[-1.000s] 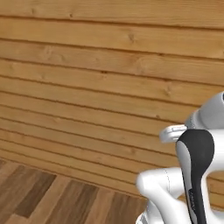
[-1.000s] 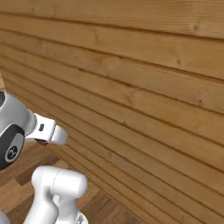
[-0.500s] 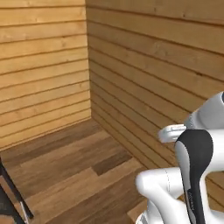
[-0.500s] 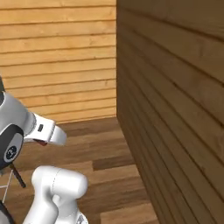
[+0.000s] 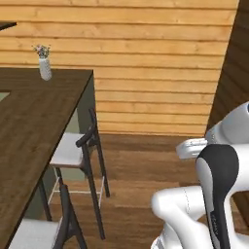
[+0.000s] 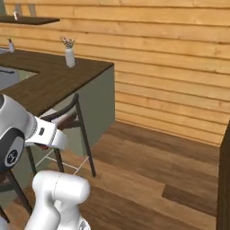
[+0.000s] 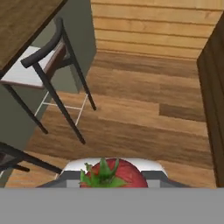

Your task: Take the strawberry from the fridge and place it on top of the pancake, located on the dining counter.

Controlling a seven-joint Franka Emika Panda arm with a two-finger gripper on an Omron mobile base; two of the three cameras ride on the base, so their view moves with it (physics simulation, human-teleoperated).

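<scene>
Wood plank walls (image 5: pixel 160 73) close off the room on two sides, with darker floorboards (image 6: pixel 148 170) running below them. At the left stands the counter (image 5: pixel 34 121), a long dark brown top on a grey-green base, its near end cut off by the picture edge in both base views. A small white vase (image 5: pixel 44 68) with a few flowers stands upright near its far corner. Dark-framed stools (image 5: pixel 80 155) with pale seats are tucked against the counter's side; the nearer one is cut off at the bottom edge.

The strawberry (image 7: pixel 114 175) sits at the very bottom of the hand view, red, with its green leafy cap facing the camera. So its stem end points back toward the hand and its long axis runs away along the line of sight, down toward the floor. Only its upper part shows; the rest is cut off. It lies between grey parts of the hand (image 7: pixel 113 177), which is clenched on it, though the fingertips themselves are hard to make out. In the base views the arm's white links fill the lower corners. In the right base view a reddish smudge shows under the white link, too blurred to identify.
</scene>
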